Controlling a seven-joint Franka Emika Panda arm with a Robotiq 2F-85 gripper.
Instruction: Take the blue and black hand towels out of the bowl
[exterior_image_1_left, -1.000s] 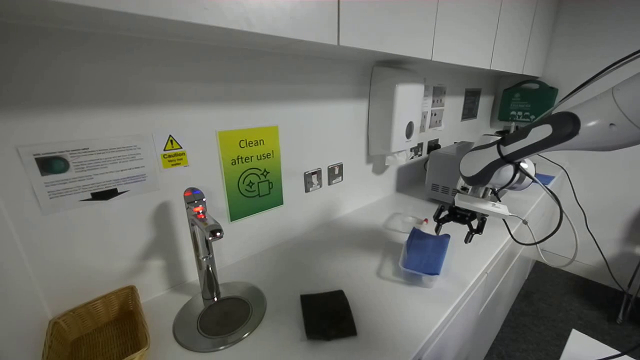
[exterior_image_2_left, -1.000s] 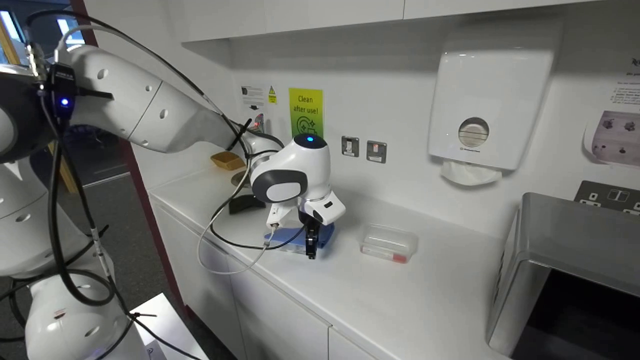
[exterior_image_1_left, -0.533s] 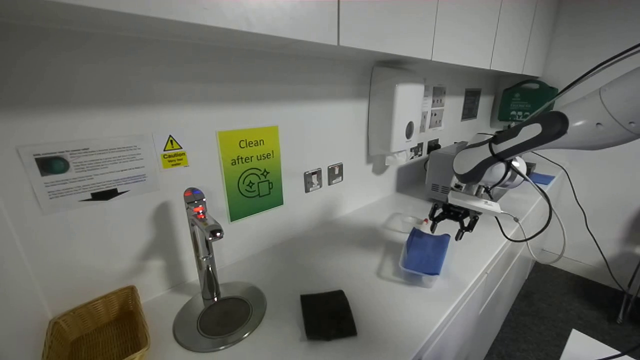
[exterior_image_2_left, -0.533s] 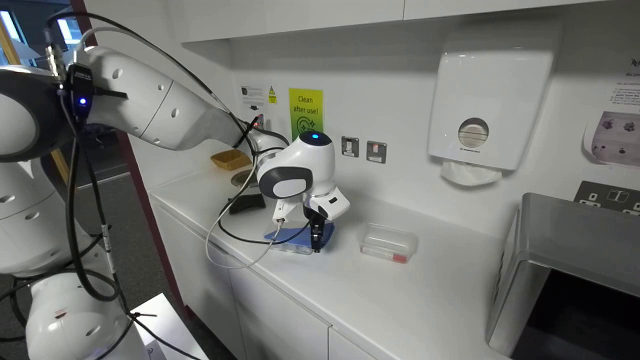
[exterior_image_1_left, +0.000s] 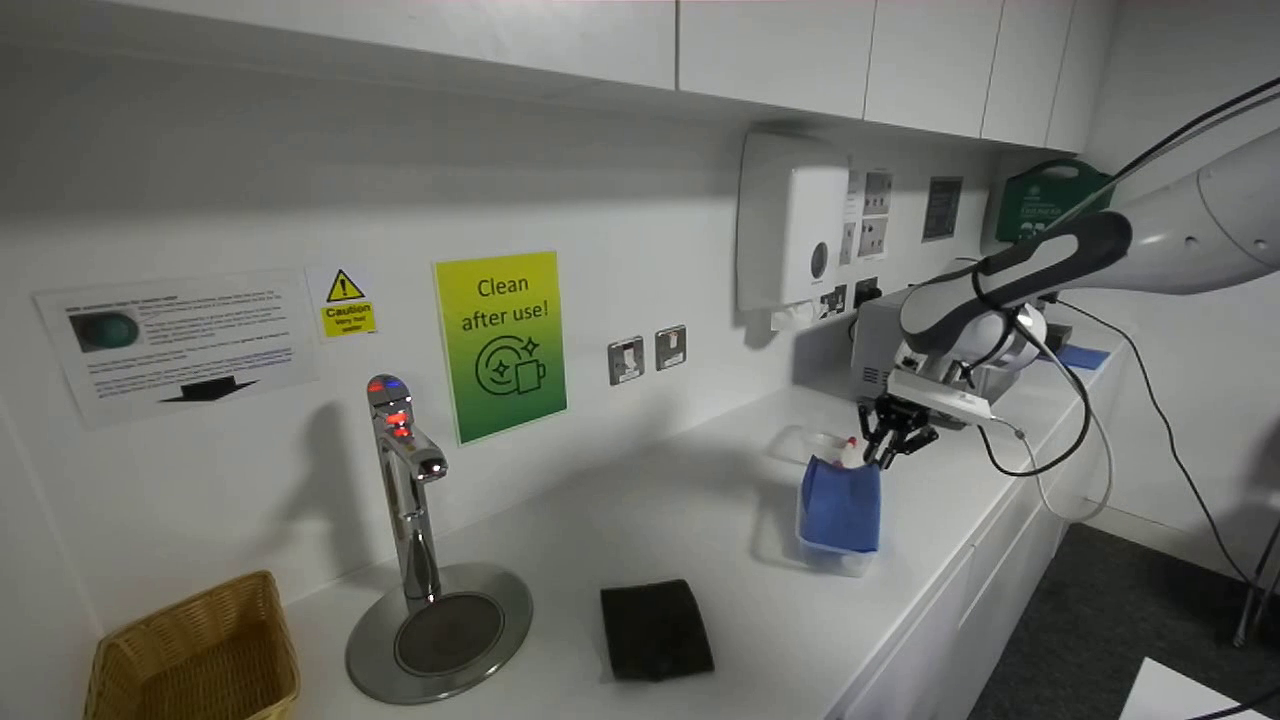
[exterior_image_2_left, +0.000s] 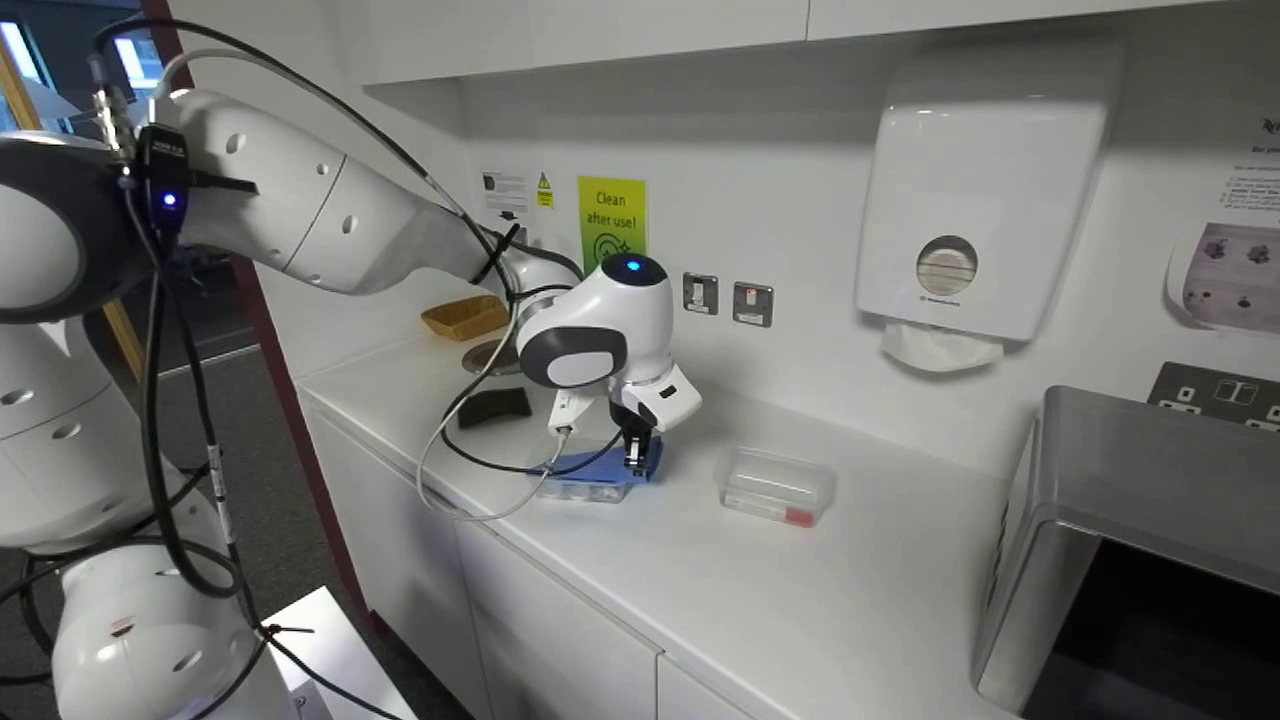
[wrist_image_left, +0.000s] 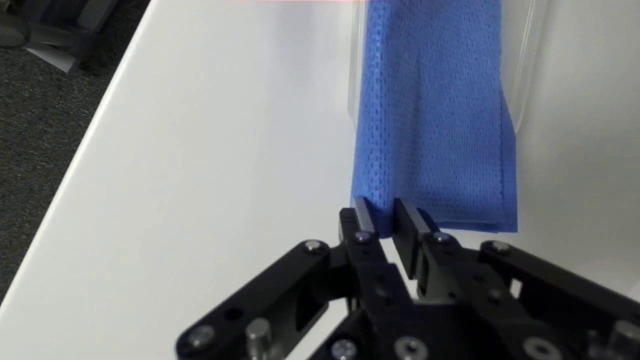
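In the wrist view, pinching a narrow fold of the blue towel (wrist_image_left: 445, 140) with the gripper (wrist_image_left: 385, 220), drawn nearly together at its straight black fingers (wrist_image_left: 411, 217). Dimpled in fine rows, layered, square at the free corner, ridged along the held side. Lying lengthwise between the walls of the bowl (exterior_image_1_left: 838, 563), a thin, clear plastic oblong with rounded corners, and reaching past its rim at the pinched end. Cannot tell how deep inside.

In both exterior views, can see the black towel (exterior_image_1_left: 657, 635) out of the bowl, folded to a dark, matte near-square with one curved side, on the smooth white desk (exterior_image_1_left: 650, 510). Near that, can pick out a polished metal tap (exterior_image_1_left: 408, 500) over a round metal plate (exterior_image_1_left: 373, 652), and a basket (exterior_image_1_left: 200, 630) of woven wicker with sloping sides. Near the bowl but apart, can see a clear tub (exterior_image_2_left: 775, 485) holding something red (exterior_image_2_left: 799, 517).
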